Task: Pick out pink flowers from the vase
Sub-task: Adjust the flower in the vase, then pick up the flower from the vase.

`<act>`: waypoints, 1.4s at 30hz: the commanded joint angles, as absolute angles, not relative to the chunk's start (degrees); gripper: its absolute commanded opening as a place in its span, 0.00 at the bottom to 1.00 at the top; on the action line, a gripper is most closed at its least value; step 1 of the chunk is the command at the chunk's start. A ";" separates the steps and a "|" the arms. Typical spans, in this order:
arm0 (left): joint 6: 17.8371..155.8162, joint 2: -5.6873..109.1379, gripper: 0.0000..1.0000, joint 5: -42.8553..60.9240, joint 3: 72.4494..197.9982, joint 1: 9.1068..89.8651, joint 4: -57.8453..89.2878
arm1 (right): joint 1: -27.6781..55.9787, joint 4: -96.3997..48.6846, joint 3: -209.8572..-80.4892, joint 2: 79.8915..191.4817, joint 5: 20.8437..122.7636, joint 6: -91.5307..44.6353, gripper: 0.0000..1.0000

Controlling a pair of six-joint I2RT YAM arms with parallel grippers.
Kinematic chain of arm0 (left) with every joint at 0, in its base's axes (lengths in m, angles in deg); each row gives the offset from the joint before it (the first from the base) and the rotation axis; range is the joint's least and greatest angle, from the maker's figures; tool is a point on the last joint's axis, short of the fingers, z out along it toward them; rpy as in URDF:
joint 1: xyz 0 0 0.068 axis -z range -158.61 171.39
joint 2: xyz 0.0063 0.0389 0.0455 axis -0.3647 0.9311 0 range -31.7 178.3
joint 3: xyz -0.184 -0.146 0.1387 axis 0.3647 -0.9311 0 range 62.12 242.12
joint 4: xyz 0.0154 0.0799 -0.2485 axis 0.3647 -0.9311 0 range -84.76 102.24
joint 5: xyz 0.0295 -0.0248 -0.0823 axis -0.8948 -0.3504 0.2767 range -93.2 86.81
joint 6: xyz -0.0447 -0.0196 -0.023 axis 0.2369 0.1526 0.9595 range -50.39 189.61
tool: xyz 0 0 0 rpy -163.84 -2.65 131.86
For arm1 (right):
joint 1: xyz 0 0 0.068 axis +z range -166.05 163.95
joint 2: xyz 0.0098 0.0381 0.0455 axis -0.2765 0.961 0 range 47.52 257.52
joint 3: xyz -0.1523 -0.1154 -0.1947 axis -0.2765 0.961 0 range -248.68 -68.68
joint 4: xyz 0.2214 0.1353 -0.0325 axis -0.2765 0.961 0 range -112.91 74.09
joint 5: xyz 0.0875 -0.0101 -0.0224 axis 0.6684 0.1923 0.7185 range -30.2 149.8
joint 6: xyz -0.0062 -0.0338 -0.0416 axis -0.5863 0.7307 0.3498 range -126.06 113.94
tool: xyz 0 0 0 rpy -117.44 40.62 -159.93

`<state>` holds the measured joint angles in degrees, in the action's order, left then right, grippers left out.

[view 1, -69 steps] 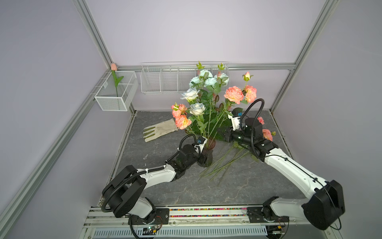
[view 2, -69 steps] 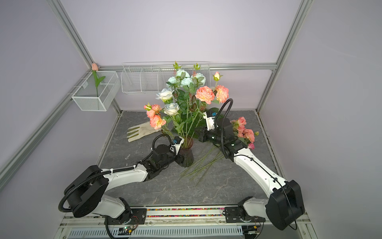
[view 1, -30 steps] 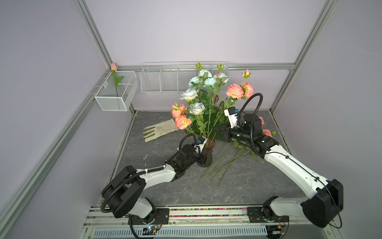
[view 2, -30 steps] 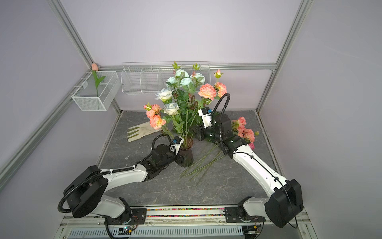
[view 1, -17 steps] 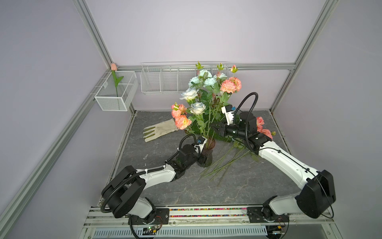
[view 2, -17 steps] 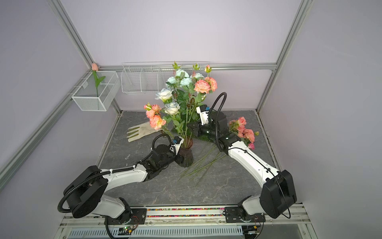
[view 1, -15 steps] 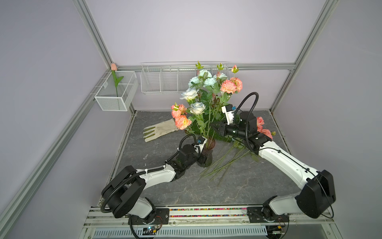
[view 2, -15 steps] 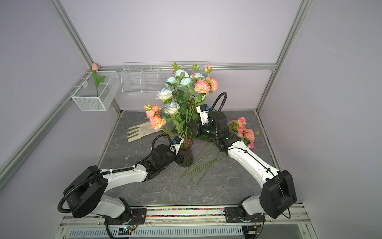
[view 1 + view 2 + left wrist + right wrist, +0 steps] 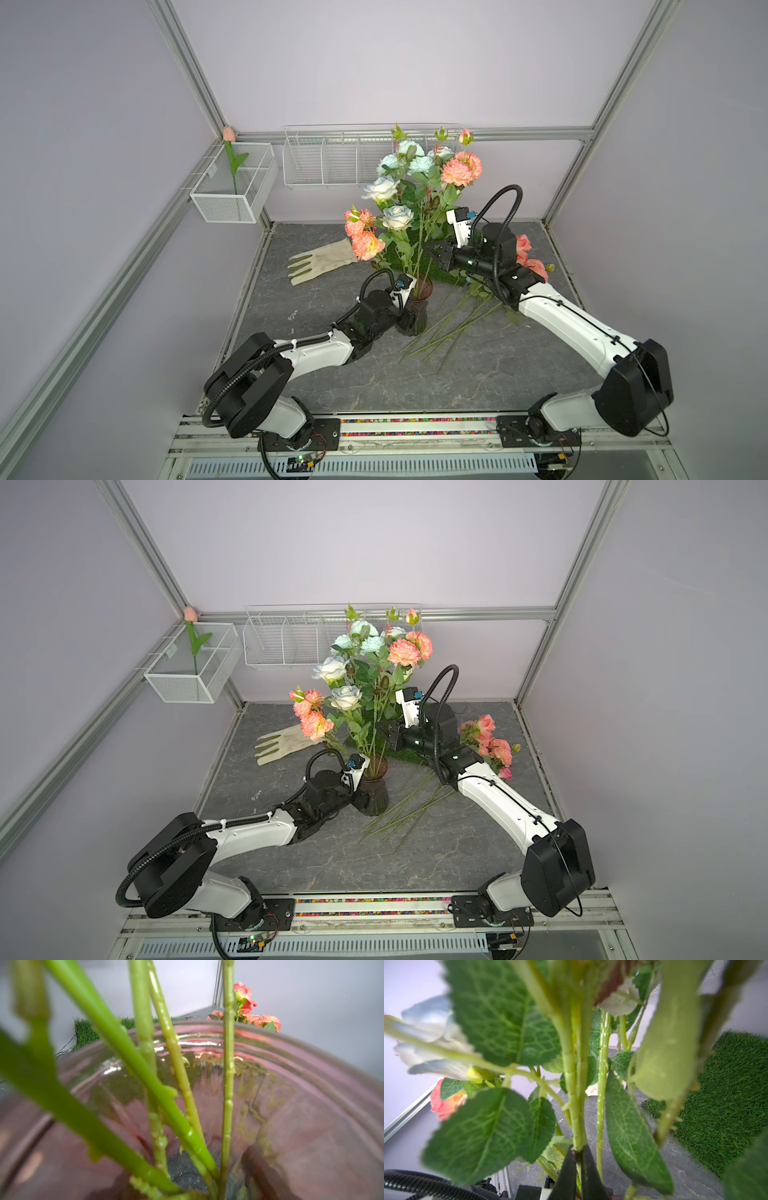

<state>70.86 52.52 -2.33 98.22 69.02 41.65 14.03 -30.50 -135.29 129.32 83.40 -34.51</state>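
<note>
Tabletop (image 9: 332,374): left end effector (image 9: 406,321) tight on vase (image 9: 420,312), right end effector (image 9: 578,1155) tight on stem (image 9: 577,1105)

Robot lab cell: aluminium-profile frame (image 9: 194,79), plain lilac panels (image 9: 395,62), two arms (image 9: 320,357) on a base rail (image 9: 415,434).

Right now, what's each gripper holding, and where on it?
Right gripper is clamped on a green flower stem, partway up above the vase. Left gripper grips the vase low on its body.
</note>
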 commanded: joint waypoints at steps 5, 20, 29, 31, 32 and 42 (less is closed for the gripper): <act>69.22 54.56 0.00 -3.91 95.86 68.76 31.09 | 13.94 -32.58 -137.58 130.51 83.94 -34.71 0.20; 69.27 54.86 0.00 -3.90 95.85 68.76 31.22 | 13.88 -32.87 -138.08 129.87 84.21 -34.66 0.11; 69.41 54.79 0.00 -3.82 95.80 68.74 31.22 | 12.78 -26.70 -138.26 121.78 88.55 -31.89 0.06; 69.36 54.76 0.00 -3.81 95.85 68.75 31.07 | 12.05 -24.51 -139.80 119.79 89.62 -31.17 0.06; 69.34 54.77 0.00 -3.83 95.87 68.76 31.11 | 11.61 -23.08 -140.72 118.86 89.59 -30.49 0.06; 69.34 54.73 0.00 -3.78 95.90 68.74 30.81 | 3.01 -10.30 -146.79 107.26 80.66 -22.35 0.06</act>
<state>70.84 52.54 -2.31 98.24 69.02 41.65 4.77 -14.44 -144.95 109.85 83.64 -25.94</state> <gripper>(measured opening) 0.695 0.091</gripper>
